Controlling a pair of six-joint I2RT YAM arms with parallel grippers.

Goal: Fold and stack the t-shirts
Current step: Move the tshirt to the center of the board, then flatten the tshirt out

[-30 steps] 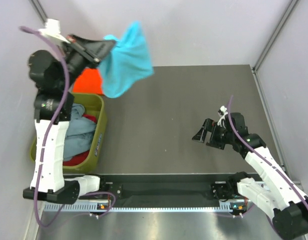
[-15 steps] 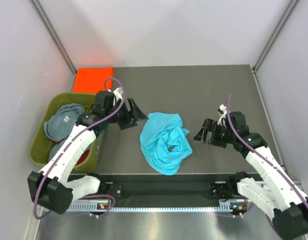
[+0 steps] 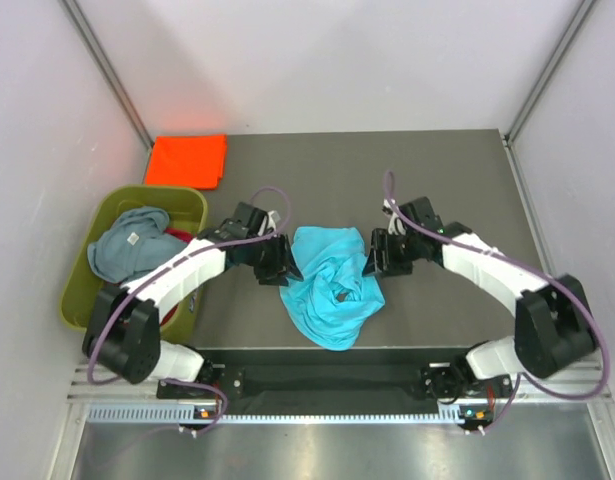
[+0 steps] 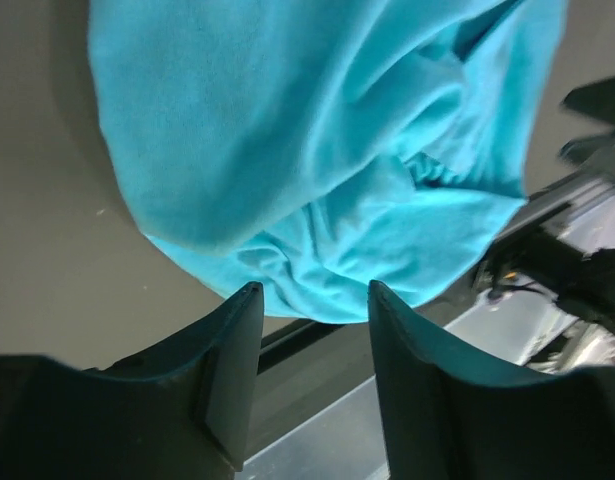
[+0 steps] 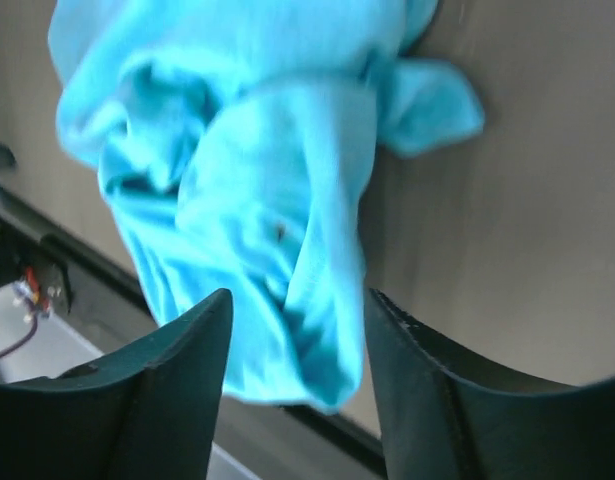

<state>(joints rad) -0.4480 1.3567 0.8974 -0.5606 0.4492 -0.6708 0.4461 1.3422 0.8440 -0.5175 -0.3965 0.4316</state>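
A bright turquoise t-shirt (image 3: 332, 285) lies crumpled in a heap at the middle of the table. My left gripper (image 3: 285, 268) sits low at its left edge. In the left wrist view that gripper (image 4: 314, 286) is open, the turquoise t-shirt (image 4: 317, 150) just beyond its tips. My right gripper (image 3: 370, 262) is at the heap's right edge. Seen from the right wrist, it (image 5: 298, 293) is open, with a fold of the turquoise t-shirt (image 5: 257, 210) showing between its fingers. An orange-red t-shirt (image 3: 187, 160) lies folded at the back left.
An olive-green tub (image 3: 192, 205) stands at the left edge, holding a grey-blue t-shirt (image 3: 127, 245) over red cloth (image 3: 175, 236). The dark table (image 3: 437, 180) runs back to grey walls. A black rail (image 3: 327, 380) lines the near edge.
The left arm came down from holding the turquoise t-shirt high at the back left and let it go on the table. Both grippers then closed in on the heap's sides, the right one's jaws narrowing.
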